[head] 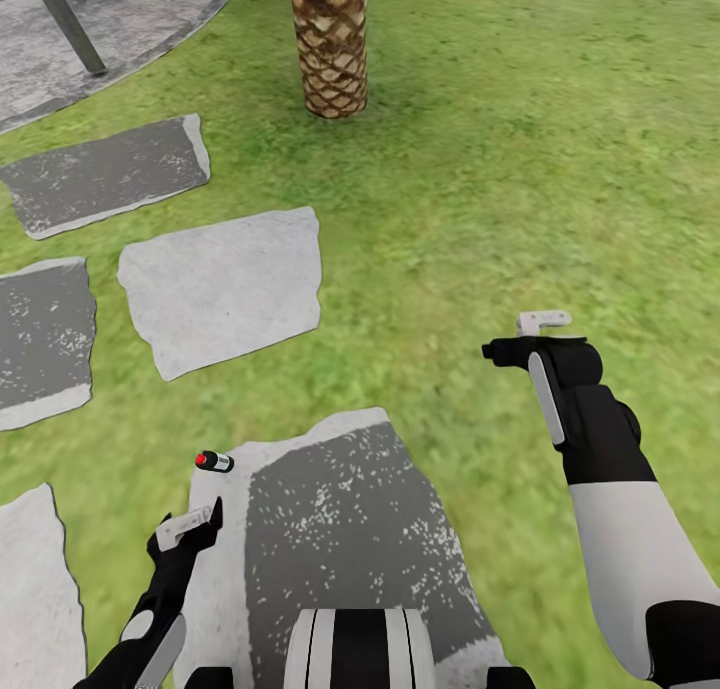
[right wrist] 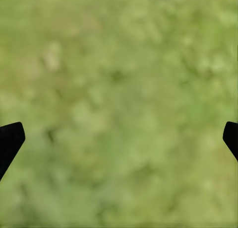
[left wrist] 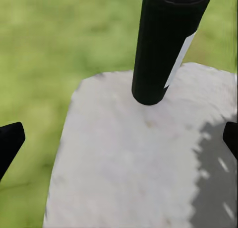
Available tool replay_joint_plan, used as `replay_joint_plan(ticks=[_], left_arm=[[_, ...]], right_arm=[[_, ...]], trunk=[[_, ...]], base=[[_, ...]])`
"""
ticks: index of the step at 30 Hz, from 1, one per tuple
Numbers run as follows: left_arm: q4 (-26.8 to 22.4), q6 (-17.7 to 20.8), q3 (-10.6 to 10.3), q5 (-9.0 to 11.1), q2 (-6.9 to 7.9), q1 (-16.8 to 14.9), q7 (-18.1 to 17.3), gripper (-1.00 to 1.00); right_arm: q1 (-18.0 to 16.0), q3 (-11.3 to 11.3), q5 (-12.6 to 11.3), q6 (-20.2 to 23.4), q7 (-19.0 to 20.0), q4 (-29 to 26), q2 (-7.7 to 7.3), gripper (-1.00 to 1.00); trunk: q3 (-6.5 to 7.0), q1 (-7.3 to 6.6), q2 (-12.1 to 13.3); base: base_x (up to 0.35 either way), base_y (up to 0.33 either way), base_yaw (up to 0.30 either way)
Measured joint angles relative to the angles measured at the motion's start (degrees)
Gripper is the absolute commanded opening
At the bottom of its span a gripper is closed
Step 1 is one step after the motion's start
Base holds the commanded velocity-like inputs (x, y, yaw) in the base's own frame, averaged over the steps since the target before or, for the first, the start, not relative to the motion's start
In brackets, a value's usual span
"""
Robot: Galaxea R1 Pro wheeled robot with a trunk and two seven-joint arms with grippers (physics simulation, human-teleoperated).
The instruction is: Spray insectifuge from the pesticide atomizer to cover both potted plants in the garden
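The pesticide atomizer (head: 213, 461) is a small dark bottle with a red end, at the left edge of the near stepping stone (head: 340, 529). In the left wrist view it is a black cylinder with a pale label strip (left wrist: 166, 44), its end on the pale stone (left wrist: 134, 163). My left gripper (head: 190, 529) is open just short of it, the bottle ahead of the fingers and not between them (left wrist: 119, 138). My right gripper (head: 522, 335) hangs open over bare grass with nothing in it (right wrist: 119, 138). The potted plants are out of view.
Several grey stepping stones (head: 225, 289) lie on the lawn to the left. A palm trunk (head: 330, 44) stands ahead. The round paved circle (head: 130, 19) with a grey pole (head: 65, 19) is at the far left. Open grass (head: 560, 169) lies to the right.
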Motion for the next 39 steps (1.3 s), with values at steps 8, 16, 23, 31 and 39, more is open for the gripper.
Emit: replay_joint_plan(ticks=[8, 16, 23, 31, 39], left_arm=[[-2.6, -0.1, -0.2, 0.0, -0.11, 0.0, 0.0, 1.00], [-3.2, -1.6, 0.1, 0.0, -0.47, 0.0, 0.0, 1.00], [3.1, -12.8, 0.1, 0.0, -0.64, -0.1, 0.0, 1.00], [3.9, -14.7, 0.0, -0.1, -0.74, -0.1, 0.0, 1.00], [4.4, -15.9, -0.1, -3.3, -1.69, -0.1, -0.1, 1.00]], right_arm=[[0.1, 0.0, 0.0, 0.0, 0.0, 0.0, 0.00, 1.00], [0.1, 0.0, 0.0, 0.0, 0.0, -0.3, 0.00, 1.00], [0.3, 0.1, 0.0, 0.0, 0.0, -0.6, 0.03, 1.00], [0.4, 0.1, 0.0, 0.0, 0.0, -0.6, 0.08, 1.00], [0.4, 0.1, 0.0, 0.0, 0.0, -0.7, 0.09, 1.00]], trunk=[[0.00, 0.00, 0.0], [0.00, 0.00, 0.0], [0.00, 0.00, 0.0], [0.00, 0.00, 0.0], [0.00, 0.00, 0.0]], base=[[0.000, 0.000, 0.000], [0.000, 0.000, 0.000], [0.000, 0.000, 0.000], [0.000, 0.000, 0.000], [0.000, 0.000, 0.000]])
